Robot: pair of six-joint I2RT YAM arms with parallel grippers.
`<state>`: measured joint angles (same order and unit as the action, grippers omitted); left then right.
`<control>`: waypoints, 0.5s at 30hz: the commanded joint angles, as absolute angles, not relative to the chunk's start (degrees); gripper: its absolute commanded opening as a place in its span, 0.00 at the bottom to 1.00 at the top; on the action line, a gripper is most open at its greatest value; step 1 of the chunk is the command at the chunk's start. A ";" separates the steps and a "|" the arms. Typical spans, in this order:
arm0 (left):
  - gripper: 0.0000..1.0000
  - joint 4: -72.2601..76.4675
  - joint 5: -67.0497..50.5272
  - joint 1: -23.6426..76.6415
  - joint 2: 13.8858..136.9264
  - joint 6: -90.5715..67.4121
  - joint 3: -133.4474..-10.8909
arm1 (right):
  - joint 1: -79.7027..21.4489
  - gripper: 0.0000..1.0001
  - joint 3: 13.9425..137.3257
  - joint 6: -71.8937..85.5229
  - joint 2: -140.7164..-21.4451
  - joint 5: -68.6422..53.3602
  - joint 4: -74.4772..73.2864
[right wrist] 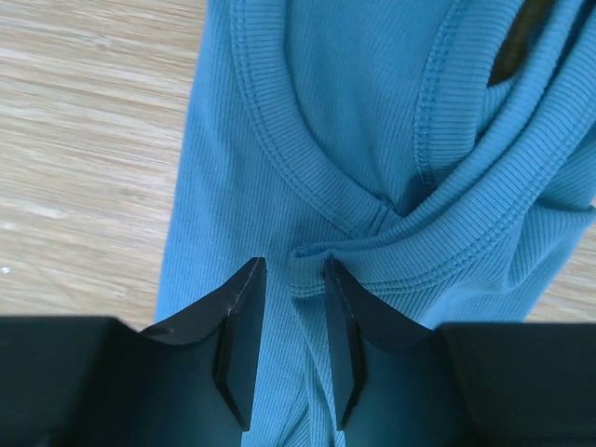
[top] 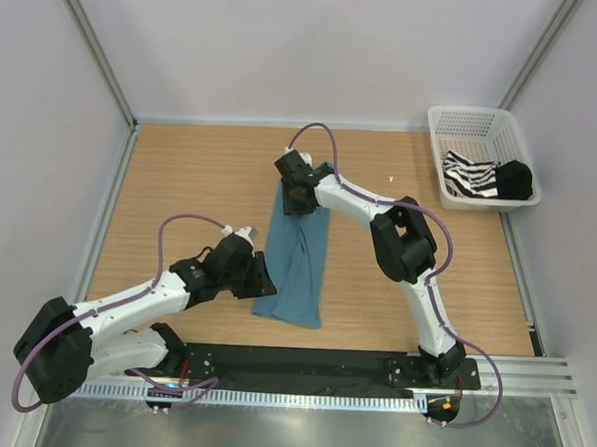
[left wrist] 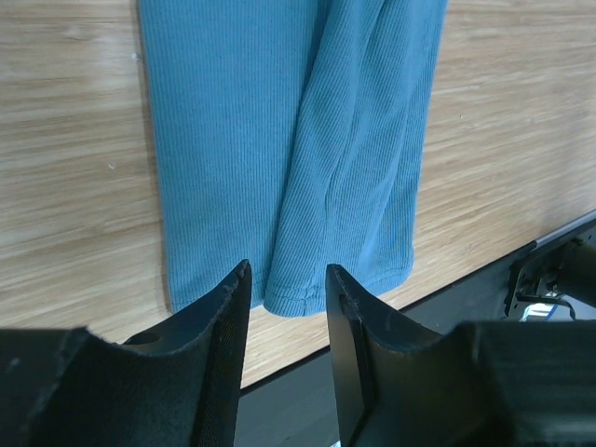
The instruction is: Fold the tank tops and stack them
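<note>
Partly — striped tank top (top: 469,178) hidden in basket (top: 471,119).

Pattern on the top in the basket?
Black and white stripes on that tank top; top external view.

The top view looks steeply down from above and behind the left arm (top: 124,309) and right arm (top: 407,249), far enough back to take in the whole table (top: 181,177), with the basket (top: 475,112) at the far right corner. The left wrist view sits low and close, looking past its own fingers (left wrist: 223,317) along the teal top (left wrist: 279,140) from its hem end, the table's near edge at the lower right. The right wrist view is closer still, looking down past its fingers at the top's neckline and straps. All three views share the top; the two wrist views see opposite ends of it.
</note>
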<state>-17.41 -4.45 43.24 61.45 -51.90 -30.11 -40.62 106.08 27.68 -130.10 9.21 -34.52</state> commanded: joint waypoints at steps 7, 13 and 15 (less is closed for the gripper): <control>0.38 -15.12 -2.02 45.97 64.42 -51.42 -32.87 | -42.10 0.10 110.04 26.46 -131.13 17.58 -37.53; 0.38 -13.98 -2.11 46.84 66.09 -50.98 -32.70 | -42.10 0.01 109.69 27.25 -129.03 19.95 -35.95; 0.38 -13.71 -1.67 47.28 66.71 -50.80 -32.78 | -41.84 0.01 109.34 27.68 -128.06 20.82 -35.42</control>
<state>-16.25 -3.03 46.61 66.11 -51.86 -31.03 -42.00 107.81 27.05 -131.22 17.04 -36.75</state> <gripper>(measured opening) 0.380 0.033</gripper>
